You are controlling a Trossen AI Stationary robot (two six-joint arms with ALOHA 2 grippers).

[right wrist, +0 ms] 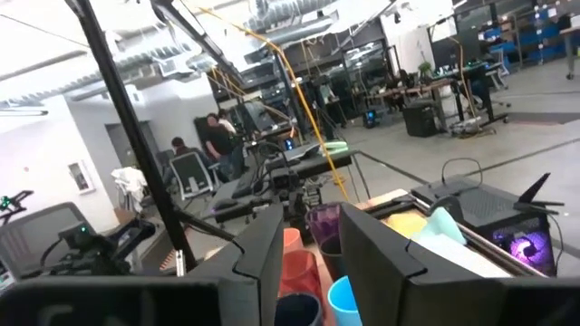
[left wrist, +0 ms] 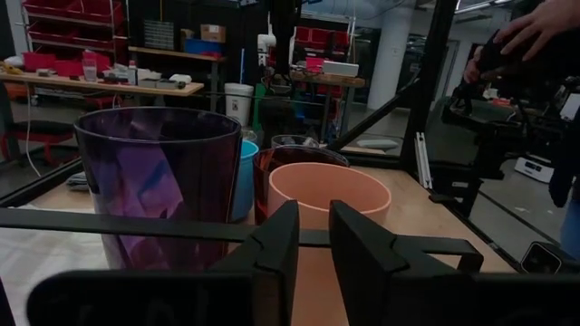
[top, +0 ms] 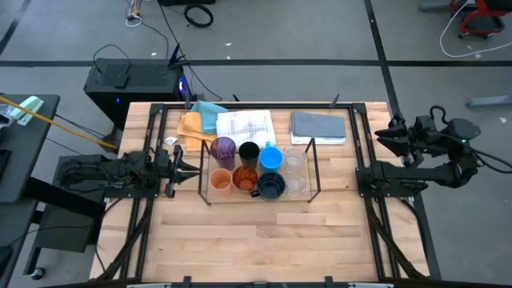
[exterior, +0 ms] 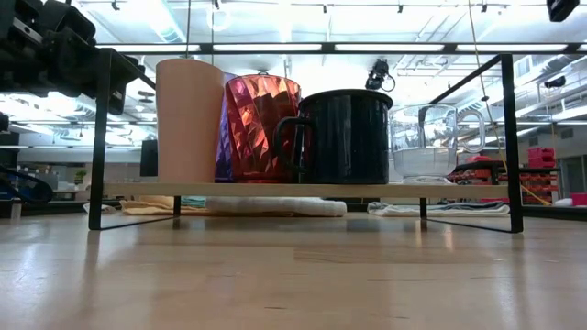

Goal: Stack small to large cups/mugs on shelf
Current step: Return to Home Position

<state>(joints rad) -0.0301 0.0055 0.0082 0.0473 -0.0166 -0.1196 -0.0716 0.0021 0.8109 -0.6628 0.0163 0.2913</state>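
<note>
On the low shelf of thin black metal rod [exterior: 507,137], in the middle of the wooden desk [top: 256,240], the low view shows a matte orange cup [exterior: 190,119], a faceted orange glass [exterior: 263,115], a glossy navy mug with handle [exterior: 353,137] and a clear glass mug [exterior: 426,137]. The high view adds the row behind them: a translucent purple cup [top: 223,149], a black cup [top: 249,151] and a bright blue cup [top: 270,158]. The left gripper [top: 190,164] is just beside the shelf's left end and the right gripper [top: 384,133] is well apart on the right, both with fingers released and empty.

The left end effector [top: 186,166] is held level on a folded arm, fingers [left wrist: 276,249] slightly parted, empty. The right end effector [top: 386,136] is carried on a folded arm, fingers [right wrist: 265,244] parted, empty.
</note>
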